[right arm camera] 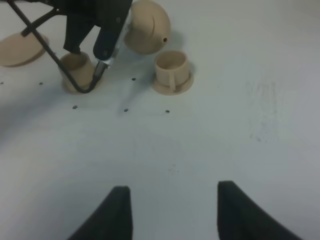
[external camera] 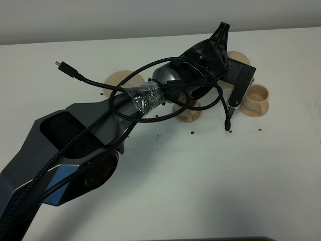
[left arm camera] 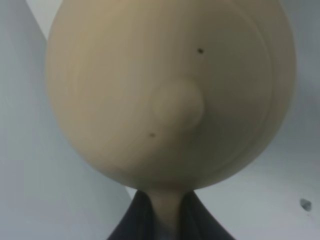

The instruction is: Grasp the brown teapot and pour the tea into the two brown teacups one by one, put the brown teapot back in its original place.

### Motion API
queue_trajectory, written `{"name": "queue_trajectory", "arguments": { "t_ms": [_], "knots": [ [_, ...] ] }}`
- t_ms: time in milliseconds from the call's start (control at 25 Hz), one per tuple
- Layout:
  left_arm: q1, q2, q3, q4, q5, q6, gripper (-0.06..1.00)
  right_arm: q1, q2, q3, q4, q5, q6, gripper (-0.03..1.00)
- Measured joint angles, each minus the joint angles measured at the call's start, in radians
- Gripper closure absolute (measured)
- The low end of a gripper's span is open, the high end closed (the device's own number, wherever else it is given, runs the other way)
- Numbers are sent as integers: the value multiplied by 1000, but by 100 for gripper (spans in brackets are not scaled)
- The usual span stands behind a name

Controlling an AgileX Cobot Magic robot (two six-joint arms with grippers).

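Observation:
My left gripper [external camera: 231, 65] reaches across to the back right and is shut on the loop handle of the brown teapot [external camera: 239, 56]. In the left wrist view the teapot [left arm camera: 170, 95] fills the frame, with its handle pinched between the fingers [left arm camera: 127, 225]. The right wrist view shows the teapot [right arm camera: 147, 32] held tilted just behind one teacup [right arm camera: 172, 67]. That cup [external camera: 258, 95] stands on its saucer. The other teacup [external camera: 188, 114] [right arm camera: 75, 67] is partly hidden under the arm and cable. The wide tan saucer [external camera: 120, 80] [right arm camera: 20, 47] is bare. My right gripper [right arm camera: 175, 215] is open and empty, low over the table.
The left arm [external camera: 90, 140] and its looped black cables [external camera: 150, 108] cover much of the table's left and middle. A loose cable end [external camera: 62, 65] sticks out at the back left. Small dark dots [external camera: 193, 133] mark the white table.

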Motion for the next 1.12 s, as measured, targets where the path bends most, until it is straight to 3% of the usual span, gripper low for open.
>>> {"name": "queue_trajectory", "arguments": {
  "t_ms": [480, 1120],
  "knots": [
    [-28, 0, 0, 104, -16, 0, 82, 0, 0, 0, 0, 0, 0, 56],
    [-48, 0, 0, 184, -36, 54, 82, 0, 0, 0, 0, 0, 0, 56]
  ]
}}
